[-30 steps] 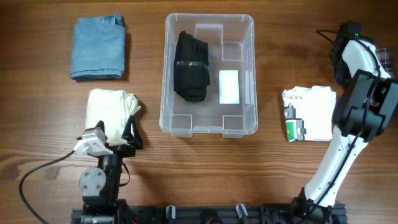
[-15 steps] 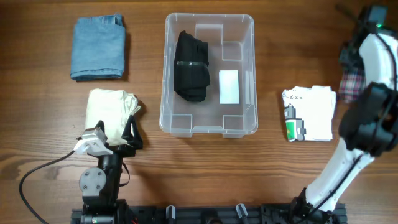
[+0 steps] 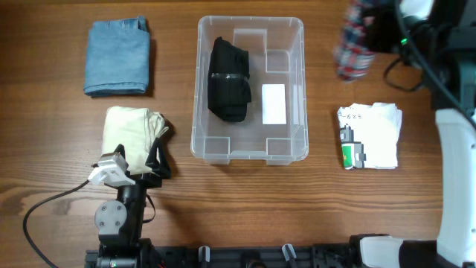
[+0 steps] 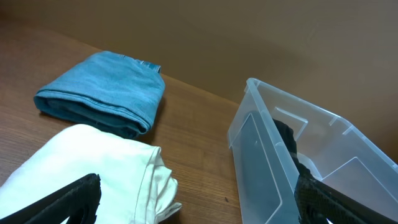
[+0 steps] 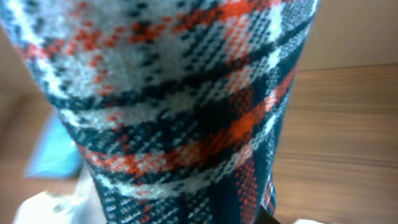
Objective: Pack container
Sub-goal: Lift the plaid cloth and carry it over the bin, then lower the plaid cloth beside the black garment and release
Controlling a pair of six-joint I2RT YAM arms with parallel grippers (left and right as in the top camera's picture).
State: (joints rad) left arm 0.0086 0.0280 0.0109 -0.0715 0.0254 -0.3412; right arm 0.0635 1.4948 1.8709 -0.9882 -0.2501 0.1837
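Container stands in the middle of the bench with 1 black garment inside. The right tool grips a plaid cloth near the container's far right corner. The left tool is wide open and empty. Not yet packed: blue cloth, cream cloth, white bundle.

Brown wood-grain table. The clear, colourless container has a white label on its base and a black folded garment inside. Around it lie a denim-blue folded cloth, a cream folded cloth and a white folded cloth with a green tag. The plaid cloth has red, white and dark navy checks.
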